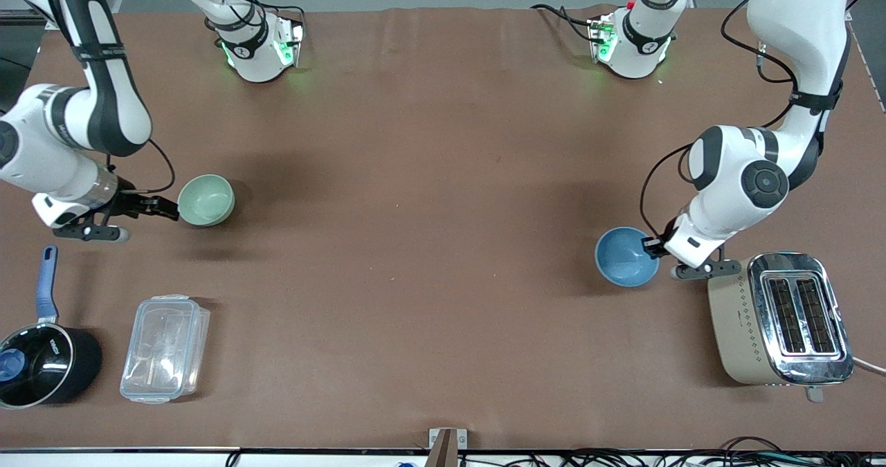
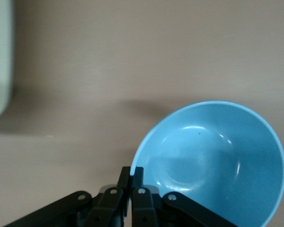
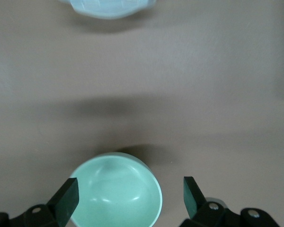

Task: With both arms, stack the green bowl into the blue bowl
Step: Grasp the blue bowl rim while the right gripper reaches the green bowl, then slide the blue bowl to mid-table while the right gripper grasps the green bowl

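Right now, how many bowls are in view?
2. The green bowl sits toward the right arm's end of the table; the blue bowl is held in the left arm's gripper, beside the toaster.

A robotics lab: two white arms bolted to a brown-covered bench (image 1: 443,176), cables (image 1: 692,459) trailing along its edge, a toaster (image 1: 782,318) and saucepan (image 1: 41,363) as props.

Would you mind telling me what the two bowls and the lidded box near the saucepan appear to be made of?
The green bowl and the blue bowl look like glazed ceramic or hard glossy plastic: smooth, plain, with soft highlights inside; the look does not settle which. The lidded box seems clear plastic, since the table shows through it and it has moulded clip edges.
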You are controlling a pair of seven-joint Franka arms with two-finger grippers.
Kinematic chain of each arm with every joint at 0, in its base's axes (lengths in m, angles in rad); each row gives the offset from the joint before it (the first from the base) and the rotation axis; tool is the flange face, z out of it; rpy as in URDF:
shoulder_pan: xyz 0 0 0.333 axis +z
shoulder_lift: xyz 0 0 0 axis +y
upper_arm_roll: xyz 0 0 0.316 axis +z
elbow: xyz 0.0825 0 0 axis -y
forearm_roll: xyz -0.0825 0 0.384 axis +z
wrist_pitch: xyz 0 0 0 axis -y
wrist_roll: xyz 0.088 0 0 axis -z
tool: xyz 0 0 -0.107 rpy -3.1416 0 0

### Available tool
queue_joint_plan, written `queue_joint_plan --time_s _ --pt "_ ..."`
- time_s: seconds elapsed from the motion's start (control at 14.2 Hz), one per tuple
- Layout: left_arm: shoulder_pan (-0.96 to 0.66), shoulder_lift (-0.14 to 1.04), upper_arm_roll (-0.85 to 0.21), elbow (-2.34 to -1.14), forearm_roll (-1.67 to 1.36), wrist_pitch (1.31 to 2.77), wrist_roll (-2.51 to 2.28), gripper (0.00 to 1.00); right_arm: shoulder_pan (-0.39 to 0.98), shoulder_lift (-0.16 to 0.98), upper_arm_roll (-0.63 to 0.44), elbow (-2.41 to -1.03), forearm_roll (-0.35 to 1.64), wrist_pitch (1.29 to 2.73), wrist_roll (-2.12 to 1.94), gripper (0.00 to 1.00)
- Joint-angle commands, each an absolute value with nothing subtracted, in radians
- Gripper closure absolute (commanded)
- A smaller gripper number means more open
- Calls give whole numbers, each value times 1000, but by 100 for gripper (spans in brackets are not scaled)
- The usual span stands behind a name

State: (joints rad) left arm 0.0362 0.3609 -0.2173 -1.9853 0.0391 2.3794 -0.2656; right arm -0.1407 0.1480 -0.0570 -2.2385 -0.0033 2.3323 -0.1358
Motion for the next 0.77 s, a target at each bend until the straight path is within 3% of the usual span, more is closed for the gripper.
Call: queue_joint_plan --time_s 0.0,0.49,0.7 --pt "14 373 -338 -1858 46 2257 -432 100 -173 136 -46 -2345 8 2449 -186 2" --pt "-288 550 -365 -1610 52 2249 -809 100 -213 198 -46 -2462 8 2655 -256 10" --pt "-417 675 -357 -1519 57 2261 -938 100 -203 192 -46 -2609 9 2905 -253 12"
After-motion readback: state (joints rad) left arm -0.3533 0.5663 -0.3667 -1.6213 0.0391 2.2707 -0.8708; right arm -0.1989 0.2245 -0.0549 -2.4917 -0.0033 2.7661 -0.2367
